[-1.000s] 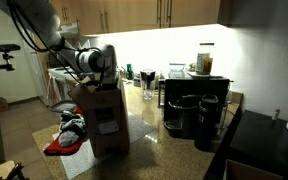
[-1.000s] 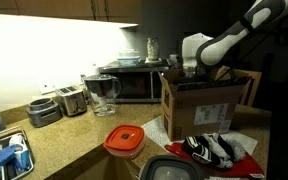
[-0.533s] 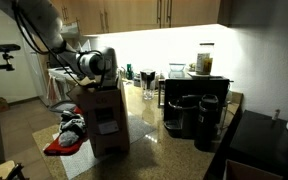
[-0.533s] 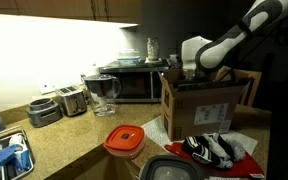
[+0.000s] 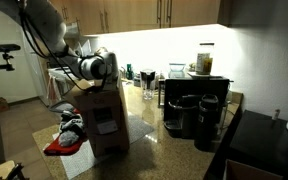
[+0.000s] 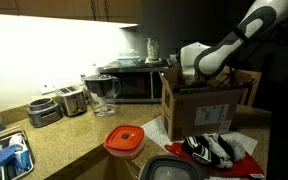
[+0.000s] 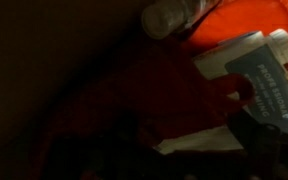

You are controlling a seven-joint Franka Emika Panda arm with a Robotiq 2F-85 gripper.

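Observation:
An open brown cardboard box [image 5: 104, 118] stands on the granite counter; it shows in both exterior views [image 6: 206, 108]. My gripper [image 5: 101, 79] reaches down into the box's open top [image 6: 192, 76], with its fingers hidden below the flaps. The wrist view is very dark. It shows the inside of the box: a red soft item [image 7: 149, 95], a grey-blue printed packet [image 7: 256, 78], a clear bottle end [image 7: 170, 17] and something orange [image 7: 252, 18]. I cannot make out the fingers or whether they hold anything.
A red cloth with a black-and-white item [image 6: 220, 149] lies at the box's foot. Nearby stand an orange-lidded container [image 6: 125, 141], a pitcher [image 6: 104, 93], a toaster [image 6: 72, 100], a microwave [image 6: 136, 86] and black coffee machines [image 5: 195, 116].
The arm's wrist has shifted slightly and sunk a little lower at the box's opening. The box and the other things have not moved.

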